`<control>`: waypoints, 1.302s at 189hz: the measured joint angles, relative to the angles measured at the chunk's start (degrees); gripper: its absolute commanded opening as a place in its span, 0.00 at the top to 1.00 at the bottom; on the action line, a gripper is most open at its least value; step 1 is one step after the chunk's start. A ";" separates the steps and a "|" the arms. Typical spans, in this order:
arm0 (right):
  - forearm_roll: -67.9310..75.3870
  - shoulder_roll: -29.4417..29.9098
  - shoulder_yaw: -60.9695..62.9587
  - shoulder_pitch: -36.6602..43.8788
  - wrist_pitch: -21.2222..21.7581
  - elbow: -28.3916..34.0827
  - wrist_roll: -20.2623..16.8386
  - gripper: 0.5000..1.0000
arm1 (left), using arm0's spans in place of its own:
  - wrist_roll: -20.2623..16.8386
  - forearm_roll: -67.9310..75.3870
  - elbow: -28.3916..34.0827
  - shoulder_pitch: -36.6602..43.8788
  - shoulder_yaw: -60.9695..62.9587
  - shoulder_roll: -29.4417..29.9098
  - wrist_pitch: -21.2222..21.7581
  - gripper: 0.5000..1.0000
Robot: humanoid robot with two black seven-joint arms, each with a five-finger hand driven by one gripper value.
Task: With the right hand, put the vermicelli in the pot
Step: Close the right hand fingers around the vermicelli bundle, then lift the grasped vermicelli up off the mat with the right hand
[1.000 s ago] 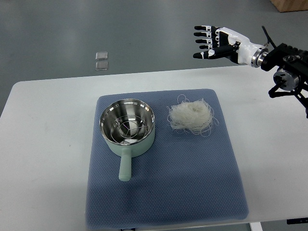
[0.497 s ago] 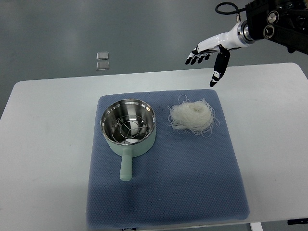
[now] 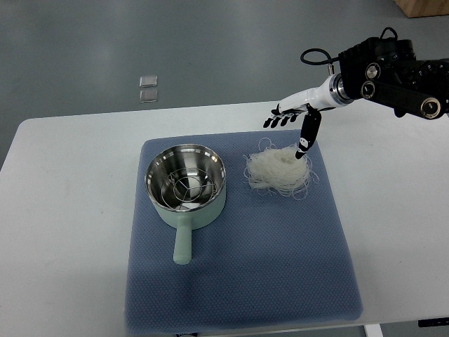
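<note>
Lowered since 0.5 s ago, the right hand is now seen just above the far edge of the vermicelli, w/ the thumb tip reaching down to the nest's far right rim; whether it touches cannot be told. Vermicelli itself is unchanged: a loose white nest on the blue mat, right of the pot and apart from it. Fingers are spread and nothing is held; the four fingertips are pointed left over the mat's far edge. Pot is unmoved, pale green outside, steel inside w/ a wire rack visible, handle pointed toward the near side. Mat is laid on the white table. Right arm is brought in from the upper right, wrist lower and further left than before. Left arm is not seen.
</note>
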 measured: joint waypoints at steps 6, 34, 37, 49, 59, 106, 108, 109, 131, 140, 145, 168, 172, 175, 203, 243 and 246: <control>-0.14 0.37 0.00 -0.66 -0.52 -0.31 0.00 0.14 | 0.00 -0.05 -0.06 0.00 0.00 0.00 0.01 0.00; -0.68 2.04 0.00 -3.08 -2.53 -1.93 0.00 0.14 | 0.00 -0.14 -0.11 0.01 -0.03 0.00 0.03 0.00; -0.72 2.24 0.00 -3.22 -2.70 -2.11 0.00 0.14 | 0.00 -0.15 -0.12 0.01 -0.03 0.00 0.03 0.00; -0.80 2.86 -0.03 -3.73 -3.18 -2.73 0.00 0.14 | 0.00 -0.15 -0.12 0.00 -0.03 0.00 0.03 0.00; -0.83 3.20 -0.06 -4.28 -3.39 -3.05 0.00 0.14 | 0.00 -0.16 -0.12 0.01 -0.03 0.00 0.03 0.00; -1.81 4.84 -0.10 -7.05 -4.38 -4.57 0.11 0.14 | 0.01 -0.15 -0.03 0.03 -0.10 0.00 0.03 0.00; -1.90 4.89 -0.10 -7.14 -4.43 -4.60 0.12 0.14 | 0.01 -0.15 -0.03 0.03 -0.10 0.00 0.03 0.00; -1.94 4.91 -0.10 -7.18 -4.45 -4.62 0.12 0.14 | 0.01 -0.15 -0.03 0.03 -0.10 0.00 0.03 0.00; -2.62 5.31 -0.10 -8.17 -5.03 -5.02 0.24 0.15 | 0.01 -0.15 0.02 0.09 -0.10 0.00 0.03 0.00; -2.71 5.50 -0.10 -8.56 -5.35 -5.31 0.32 0.17 | 0.01 -0.15 0.05 0.10 -0.10 0.00 0.03 0.00; -2.74 5.59 -0.10 -8.75 -5.59 -5.44 0.38 0.18 | 0.01 -0.15 0.07 0.09 -0.10 0.00 0.03 0.00; -2.80 5.88 -0.10 -9.62 -7.31 -5.70 0.58 0.47 | 0.02 -0.14 0.11 0.09 -0.10 0.00 0.03 0.00; -2.80 5.92 -0.10 -9.76 -7.57 -5.72 0.60 0.55 | 0.01 -0.14 0.11 0.10 -0.10 0.00 0.03 0.00; -2.80 5.95 -0.10 -9.86 -7.75 -5.73 0.62 0.66 | 0.01 -0.14 0.11 0.10 -0.10 0.00 0.03 0.00; -2.80 5.97 -0.05 -10.54 -9.10 -5.74 0.71 1.00 | 0.01 -0.13 0.08 0.10 -0.10 0.00 0.03 0.00; -2.37 4.66 0.07 -9.80 -8.21 -5.20 0.64 1.00 | 0.02 -0.13 0.13 0.10 -0.10 0.00 0.03 0.00; -2.28 4.42 0.09 -9.56 -7.98 -5.10 0.62 1.00 | 0.01 -0.13 0.13 0.10 -0.10 0.00 0.03 0.00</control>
